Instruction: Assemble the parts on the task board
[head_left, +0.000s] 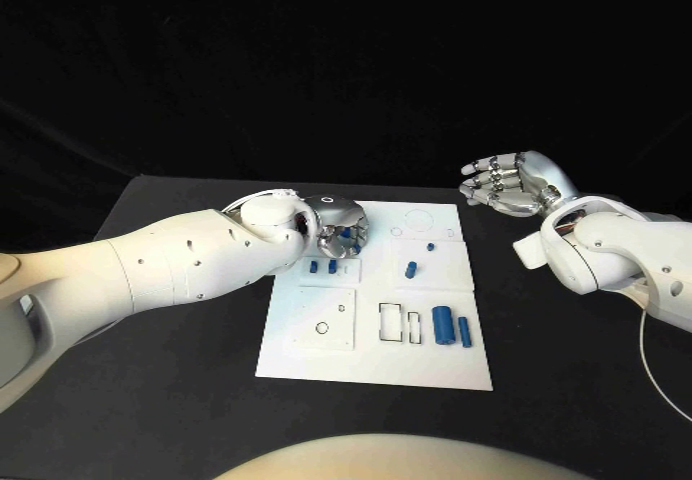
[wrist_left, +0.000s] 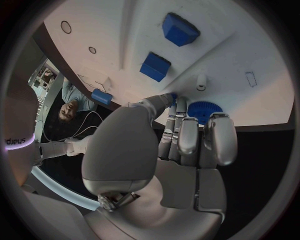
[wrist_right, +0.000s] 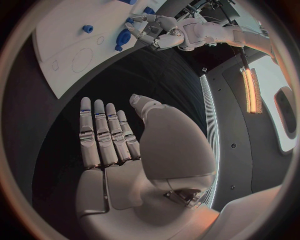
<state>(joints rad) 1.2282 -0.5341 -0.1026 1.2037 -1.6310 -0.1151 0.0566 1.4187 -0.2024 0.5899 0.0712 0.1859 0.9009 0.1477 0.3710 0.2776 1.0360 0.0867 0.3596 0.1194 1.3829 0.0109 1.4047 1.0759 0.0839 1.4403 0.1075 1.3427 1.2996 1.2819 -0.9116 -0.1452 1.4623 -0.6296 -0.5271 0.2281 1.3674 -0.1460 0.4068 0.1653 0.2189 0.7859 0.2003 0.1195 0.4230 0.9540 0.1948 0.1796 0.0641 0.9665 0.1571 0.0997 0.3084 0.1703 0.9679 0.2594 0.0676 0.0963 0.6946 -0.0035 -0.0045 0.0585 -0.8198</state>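
Possibly a slipped gear: left hand over the board's upper left

Left hand (head_left: 335, 228) is by a blue gear (wrist_left: 204, 111) on the task board (head_left: 433, 365); a loose pinch could let it tilt or drop beside its seat. Right hand (head_left: 508, 183) hovers off-board over the counter (head_left: 577, 400), fingers released.

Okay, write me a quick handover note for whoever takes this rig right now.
Left hand: over the task board's far left part, fingers at a blue gear; whether it grips it I cannot tell.
Right hand: open, raised beyond the board's far right corner, holding nothing.
Parts: two small blue blocks by the left hand, two blue pieces right of mid-board, two blue cylinders at the near right.
Done: unclear. Left: seat the loose parts.
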